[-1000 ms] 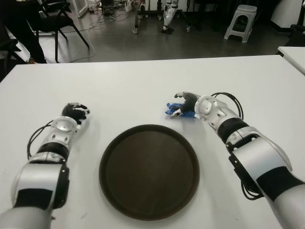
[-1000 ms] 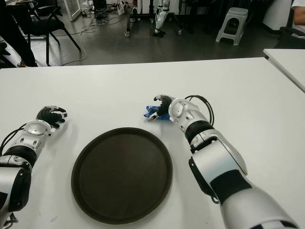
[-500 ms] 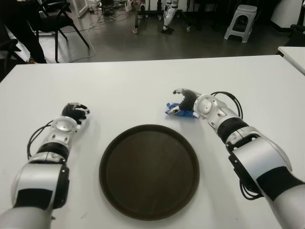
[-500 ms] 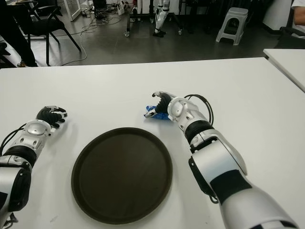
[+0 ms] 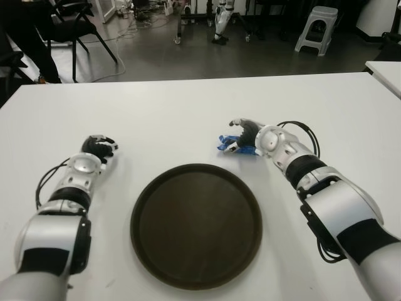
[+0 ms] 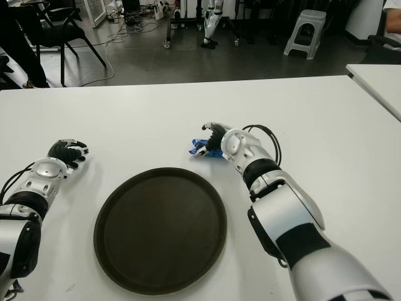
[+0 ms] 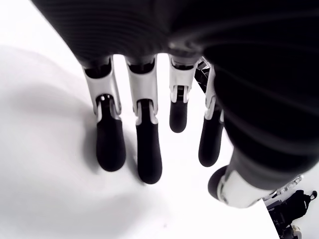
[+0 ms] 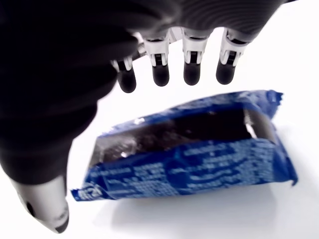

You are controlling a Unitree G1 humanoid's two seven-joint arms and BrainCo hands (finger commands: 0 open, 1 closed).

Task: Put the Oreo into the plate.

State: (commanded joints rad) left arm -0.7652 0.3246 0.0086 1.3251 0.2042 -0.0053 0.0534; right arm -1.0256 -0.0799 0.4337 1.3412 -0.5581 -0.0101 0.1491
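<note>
The Oreo (image 5: 227,143) is a small blue packet lying flat on the white table (image 5: 188,113), just beyond the far right rim of the round dark brown plate (image 5: 139,194). My right hand (image 5: 240,134) hovers over the packet from the right. In the right wrist view its fingers (image 8: 160,74) are spread above the Oreo (image 8: 189,154) and the thumb (image 8: 50,214) stands off to one side, so nothing is gripped. My left hand (image 5: 100,147) shows to the left of the plate, fingers relaxed and holding nothing.
The table's far edge runs across the top, with chairs (image 5: 75,25), cables and a grey stool (image 5: 316,28) on the floor beyond. A second white table corner (image 5: 385,69) shows at the far right.
My right hand's fingers have shifted slightly above the packet, lifting and then settling back a little. The Oreo, the plate and my left hand have not moved.
</note>
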